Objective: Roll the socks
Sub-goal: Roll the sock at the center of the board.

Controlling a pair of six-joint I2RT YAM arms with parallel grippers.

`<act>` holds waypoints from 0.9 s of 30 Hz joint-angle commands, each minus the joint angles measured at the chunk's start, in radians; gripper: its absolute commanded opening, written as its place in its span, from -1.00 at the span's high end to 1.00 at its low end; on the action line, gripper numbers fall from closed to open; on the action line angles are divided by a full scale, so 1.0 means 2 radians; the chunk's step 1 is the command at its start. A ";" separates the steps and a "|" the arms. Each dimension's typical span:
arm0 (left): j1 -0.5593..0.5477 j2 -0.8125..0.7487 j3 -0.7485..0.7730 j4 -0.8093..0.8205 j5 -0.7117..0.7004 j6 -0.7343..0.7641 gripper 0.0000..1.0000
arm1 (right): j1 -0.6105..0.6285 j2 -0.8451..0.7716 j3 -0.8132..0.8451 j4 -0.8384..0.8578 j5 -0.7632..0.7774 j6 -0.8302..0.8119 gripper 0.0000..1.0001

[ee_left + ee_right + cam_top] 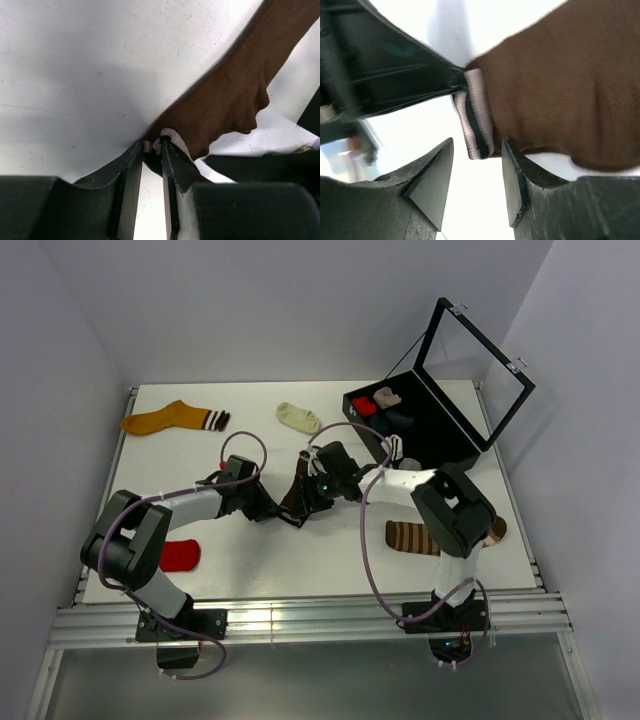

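Observation:
The dark brown sock [297,488] lies between my two grippers at the table's middle. Its pale-striped cuff [476,115] is pinched at one end by my left gripper [152,146], whose narrow jaws are shut on it. The sock's brown body [225,100] stretches away up and to the right. My right gripper [477,150] stands open, its fingertips on either side of the cuff's free end without touching it. The red sock [182,555] lies near the front left, partly under my left arm. The cream ankle sock [298,417] lies farther back.
A mustard sock [165,420] with a striped cuff lies at the back left. A brown striped sock [410,537] rests beneath my right arm. An open black case [430,430] with rolled socks inside stands at the back right, its lid [475,350] upright.

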 commanded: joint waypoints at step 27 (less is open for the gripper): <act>-0.003 0.049 0.055 -0.103 -0.022 0.066 0.44 | 0.167 -0.012 -0.039 0.065 0.333 -0.221 0.10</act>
